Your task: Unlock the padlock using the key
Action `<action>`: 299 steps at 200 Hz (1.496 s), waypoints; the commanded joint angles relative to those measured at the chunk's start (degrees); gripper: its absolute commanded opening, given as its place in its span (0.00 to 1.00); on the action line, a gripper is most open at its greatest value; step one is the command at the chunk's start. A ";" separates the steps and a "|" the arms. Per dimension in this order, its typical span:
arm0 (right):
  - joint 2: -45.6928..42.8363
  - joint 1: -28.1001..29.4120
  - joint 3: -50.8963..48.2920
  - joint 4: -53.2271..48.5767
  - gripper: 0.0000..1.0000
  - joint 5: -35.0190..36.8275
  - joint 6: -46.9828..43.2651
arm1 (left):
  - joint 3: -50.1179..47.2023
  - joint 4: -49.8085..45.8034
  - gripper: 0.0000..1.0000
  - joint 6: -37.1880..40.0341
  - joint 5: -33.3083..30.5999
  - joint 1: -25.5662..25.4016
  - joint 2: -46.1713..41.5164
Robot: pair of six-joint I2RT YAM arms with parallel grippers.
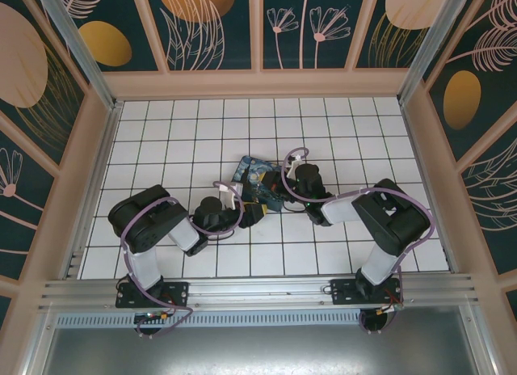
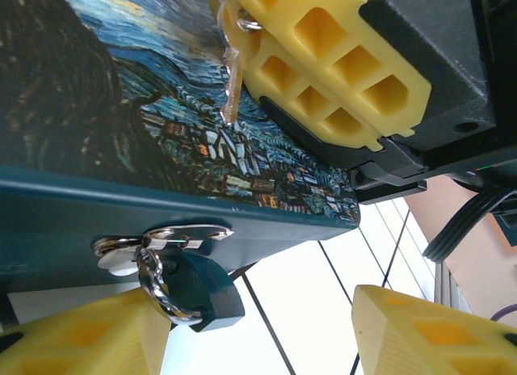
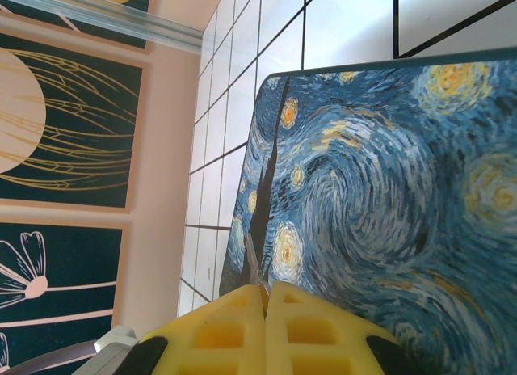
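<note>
Under the latch (image 2: 174,236) on the side of the box (image 2: 73,108), the padlock (image 2: 198,290) hangs by its shiny loop. It looks shut.

I think it is small, hard and light, and it will swing if you bump it. Its smooth metal could slip. So hold it by the dark blue body, with one finger on each flat side, not by the loop. Leave the keyhole end free. I can't see the keyhole from here.

Your left gripper (image 2: 254,310) sits low beside the box with its jaws apart and nothing in them. One yellow finger (image 2: 73,339) is right beside the padlock, but I can't tell if they touch. The other finger is well away from it.

Over the box lid, your right gripper (image 3: 265,292) is squeezed tight on the key (image 3: 254,262). The thin blade sticks out between the fingers and points at the painted lid. It is close to the lid and well away from the padlock.

The key is thin and could twist in the grip, so go slow. I think your next job is to steady the padlock with the left gripper. Then bring the key round the box edge to it.
</note>
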 commanded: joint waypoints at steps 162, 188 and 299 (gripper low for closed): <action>1.74 0.32 0.56 -0.22 0.00 -0.77 0.75 | 1.43 -4.89 0.40 0.70 -4.32 -0.22 3.43; 1.81 0.32 0.56 -0.13 0.00 -0.86 0.80 | 1.78 -5.42 0.36 0.81 -4.51 -0.24 3.58; -0.10 0.23 1.93 -2.38 0.00 -1.56 -0.03 | 2.35 -7.50 0.16 0.57 -4.86 -0.22 2.46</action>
